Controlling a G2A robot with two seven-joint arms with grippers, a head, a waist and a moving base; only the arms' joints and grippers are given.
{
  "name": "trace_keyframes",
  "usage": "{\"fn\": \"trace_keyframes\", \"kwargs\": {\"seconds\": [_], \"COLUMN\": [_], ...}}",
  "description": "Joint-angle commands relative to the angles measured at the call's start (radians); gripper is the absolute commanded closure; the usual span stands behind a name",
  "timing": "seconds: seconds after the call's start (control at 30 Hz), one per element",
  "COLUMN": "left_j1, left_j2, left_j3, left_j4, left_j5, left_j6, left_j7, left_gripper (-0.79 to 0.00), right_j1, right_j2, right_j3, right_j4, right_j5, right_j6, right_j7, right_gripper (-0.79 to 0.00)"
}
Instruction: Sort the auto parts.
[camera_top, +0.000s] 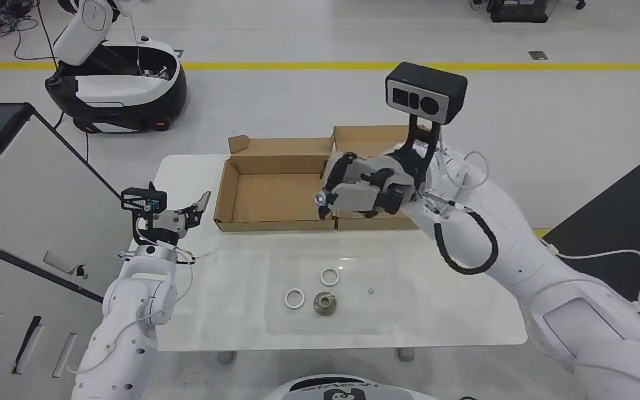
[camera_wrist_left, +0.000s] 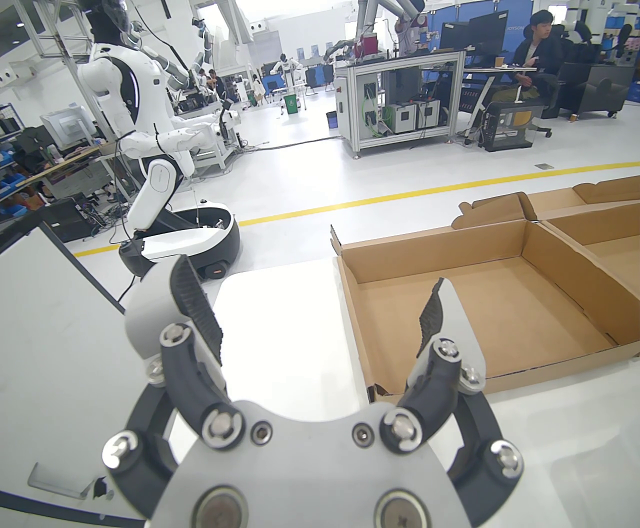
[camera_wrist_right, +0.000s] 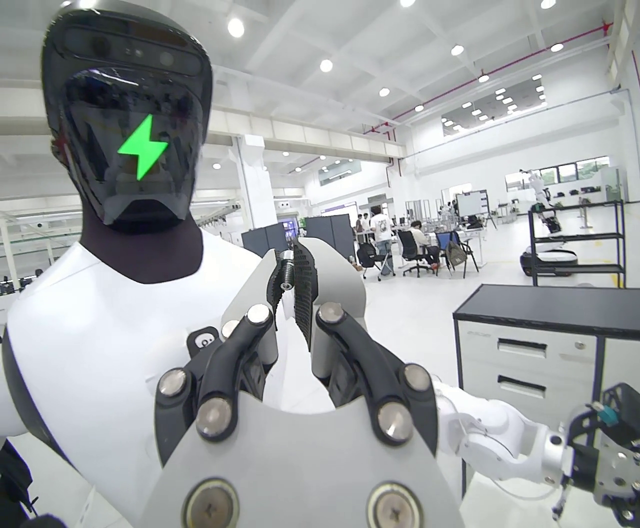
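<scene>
My right gripper (camera_top: 322, 203) hangs above the front wall between the two cardboard boxes, shut on a small threaded metal part (camera_wrist_right: 285, 272) pinched between its ribbed pads (camera_wrist_right: 305, 280). On the white table (camera_top: 450, 300) lie two white rings (camera_top: 329, 275) (camera_top: 294, 298), a grey gear-like part (camera_top: 324, 303) and a tiny piece (camera_top: 372, 291). My left gripper (camera_top: 190, 210) sits open over the table's left edge, nothing between its fingers (camera_wrist_left: 192, 295), facing the left box (camera_wrist_left: 475, 300).
The left box (camera_top: 275, 190) is open and bare inside; the right box (camera_top: 375, 140) is partly covered by my right arm. A parked wheeled robot base (camera_top: 120, 90) stands on the floor behind the table. A light grey panel (camera_top: 50, 170) leans at the left.
</scene>
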Motion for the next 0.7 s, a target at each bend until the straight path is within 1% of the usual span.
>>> {"fn": "trace_keyframes", "kwargs": {"seconds": [0.0, 0.3, 0.47, 0.67], "left_j1": [0.0, 0.0, 0.0, 0.0], "left_j2": [0.0, 0.0, 0.0, 0.0], "left_j3": [0.0, 0.0, 0.0, 0.0], "left_j4": [0.0, 0.0, 0.0, 0.0], "left_j5": [0.0, 0.0, 0.0, 0.0], "left_j6": [0.0, 0.0, 0.0, 0.0], "left_j7": [0.0, 0.0, 0.0, 0.0], "left_gripper": [-0.785, -0.785, -0.785, -0.785], "right_j1": [-0.016, -0.089, -0.097, -0.07], "right_j2": [-0.002, -0.033, -0.045, -0.036], "right_j3": [0.021, 0.116, 0.124, 0.077], "right_j4": [-0.021, -0.089, -0.071, -0.025], "right_j5": [0.024, 0.122, 0.08, -0.02], "right_j6": [0.0, 0.0, 0.0, 0.0], "right_j7": [0.0, 0.0, 0.0, 0.0], "right_gripper": [0.0, 0.0, 0.0, 0.0]}}
